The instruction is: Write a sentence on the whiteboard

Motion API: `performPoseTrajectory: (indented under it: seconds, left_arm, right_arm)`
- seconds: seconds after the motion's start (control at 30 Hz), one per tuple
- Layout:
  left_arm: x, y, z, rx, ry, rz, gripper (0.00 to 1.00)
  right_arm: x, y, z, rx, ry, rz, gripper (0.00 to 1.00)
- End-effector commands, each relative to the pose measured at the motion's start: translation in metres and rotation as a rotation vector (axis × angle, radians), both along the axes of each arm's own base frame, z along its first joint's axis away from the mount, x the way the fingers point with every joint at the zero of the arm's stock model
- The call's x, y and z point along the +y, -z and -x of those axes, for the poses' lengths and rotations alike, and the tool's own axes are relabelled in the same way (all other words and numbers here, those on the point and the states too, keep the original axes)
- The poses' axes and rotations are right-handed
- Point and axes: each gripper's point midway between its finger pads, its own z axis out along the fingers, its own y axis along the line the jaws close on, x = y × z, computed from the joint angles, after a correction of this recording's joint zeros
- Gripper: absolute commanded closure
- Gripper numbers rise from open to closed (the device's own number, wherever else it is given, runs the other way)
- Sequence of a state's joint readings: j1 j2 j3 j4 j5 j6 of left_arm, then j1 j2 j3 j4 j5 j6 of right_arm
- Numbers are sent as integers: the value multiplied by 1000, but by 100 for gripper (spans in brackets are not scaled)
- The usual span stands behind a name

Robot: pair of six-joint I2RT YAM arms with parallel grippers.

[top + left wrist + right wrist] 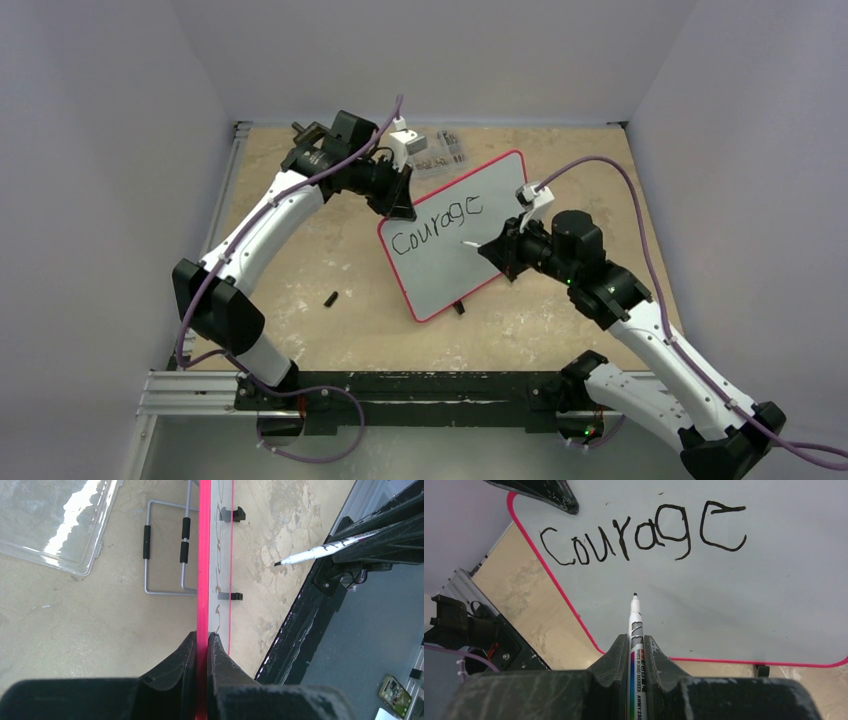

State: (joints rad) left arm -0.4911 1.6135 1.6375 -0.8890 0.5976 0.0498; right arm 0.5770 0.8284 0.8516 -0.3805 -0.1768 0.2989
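The whiteboard (445,265) with its red-pink frame stands tilted at mid-table, the word "Courage" (639,532) written across its upper part. My left gripper (398,207) is shut on the board's top-left frame edge; the left wrist view shows the pink edge (203,555) pinched between the left gripper's (202,637) fingers. My right gripper (636,639) is shut on a white whiteboard marker (635,625). The marker's black tip points at the bare white surface (734,595) below the word. In the left wrist view the marker (320,551) hangs a short way off the board.
A clear plastic box (440,150) sits behind the board. A grey wire stand (165,555) with black sleeves is joined to the back of the board. A small black piece (331,298) lies left of the board. The metal rail (400,385) runs along the near edge.
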Motion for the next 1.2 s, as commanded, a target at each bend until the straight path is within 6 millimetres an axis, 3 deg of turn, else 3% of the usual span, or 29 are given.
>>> performPoseTrajectory:
  seconds: [0.0,0.33,0.77,0.97,1.17]
  left_arm:
    - [17,-11,-27,-92,-86,-3,100]
    - [22,-11,-33,-71,-114,15,100]
    - [19,0,-37,-28,-106,18,100]
    - [17,0,-37,-19,-104,26,100]
    - [16,3,-37,-5,-103,22,100]
  right_arm:
    - [10,-18,7,-39,-55,-78,100]
    - [1,-3,4,-30,8,-75,100]
    - [-49,-10,-15,-59,323,-33,100]
    - [-52,-8,-14,-52,338,-38,100]
    - [-34,0,-12,-14,251,-45,100]
